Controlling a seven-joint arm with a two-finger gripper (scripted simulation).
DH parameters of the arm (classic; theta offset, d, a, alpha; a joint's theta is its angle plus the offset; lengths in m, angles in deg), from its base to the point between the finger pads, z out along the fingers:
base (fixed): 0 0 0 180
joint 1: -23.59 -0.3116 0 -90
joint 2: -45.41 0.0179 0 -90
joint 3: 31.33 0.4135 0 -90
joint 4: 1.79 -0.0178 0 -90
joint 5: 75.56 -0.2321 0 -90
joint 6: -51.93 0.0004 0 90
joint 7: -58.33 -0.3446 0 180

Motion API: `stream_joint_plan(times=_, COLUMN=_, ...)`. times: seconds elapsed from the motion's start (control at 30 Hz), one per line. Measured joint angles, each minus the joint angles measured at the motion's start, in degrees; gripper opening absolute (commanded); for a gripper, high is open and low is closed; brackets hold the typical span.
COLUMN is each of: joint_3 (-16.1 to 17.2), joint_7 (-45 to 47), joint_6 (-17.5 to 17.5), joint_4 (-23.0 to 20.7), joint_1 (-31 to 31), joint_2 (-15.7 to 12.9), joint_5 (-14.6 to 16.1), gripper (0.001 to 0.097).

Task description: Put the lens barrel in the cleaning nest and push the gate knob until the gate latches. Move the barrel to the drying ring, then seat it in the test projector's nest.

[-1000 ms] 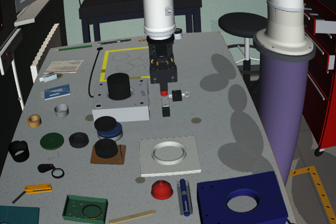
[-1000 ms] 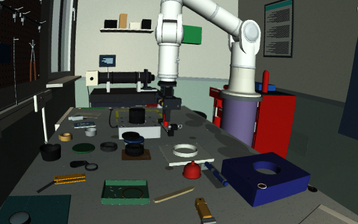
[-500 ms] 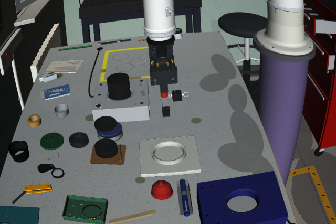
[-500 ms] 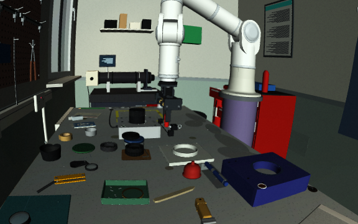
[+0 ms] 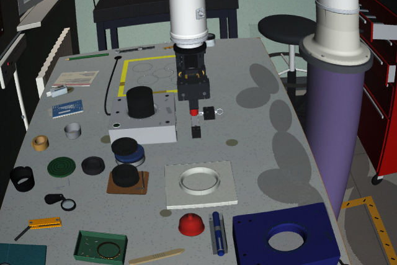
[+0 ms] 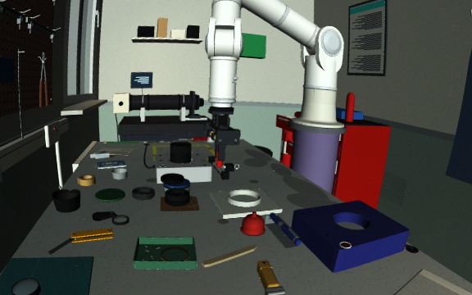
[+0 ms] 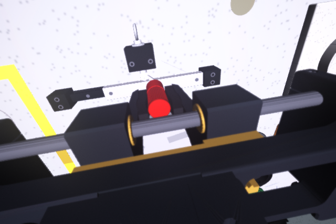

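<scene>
The black lens barrel point(image 5: 139, 102) stands upright in the grey cleaning nest point(image 5: 142, 121) at the table's middle. Right of the nest lies the gate rail with its red knob point(image 5: 193, 112). The knob point(image 7: 157, 98) is held between the fingers of my gripper point(image 5: 193, 108), which is closed on it. A black latch block point(image 5: 209, 113) with a ring sits just right of the knob. The white drying ring point(image 5: 199, 180) rests on its pale plate nearer the front. The blue test projector block point(image 5: 285, 235) with a round nest sits at the front right.
The purple robot pedestal point(image 5: 333, 127) stands off the table's right edge. Lens caps and rings point(image 5: 125, 162) crowd the table left of the drying plate. A red dome point(image 5: 191, 224) and a blue pen point(image 5: 218, 233) lie between the plate and the front edge.
</scene>
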Motion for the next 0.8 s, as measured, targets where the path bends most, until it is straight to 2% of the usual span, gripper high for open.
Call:
stream_joint_plan(times=0.4, joint_3=-0.02, joint_7=-0.01, joint_6=0.06, joint_4=0.03, joint_1=0.02, joint_2=0.0, joint_5=0.04, gripper=0.0075)
stream_joint_plan(times=0.8, joint_3=-0.02, joint_7=-0.01, joint_6=0.06, joint_4=0.03, joint_1=0.02, joint_2=0.0, joint_5=0.04, gripper=0.031)
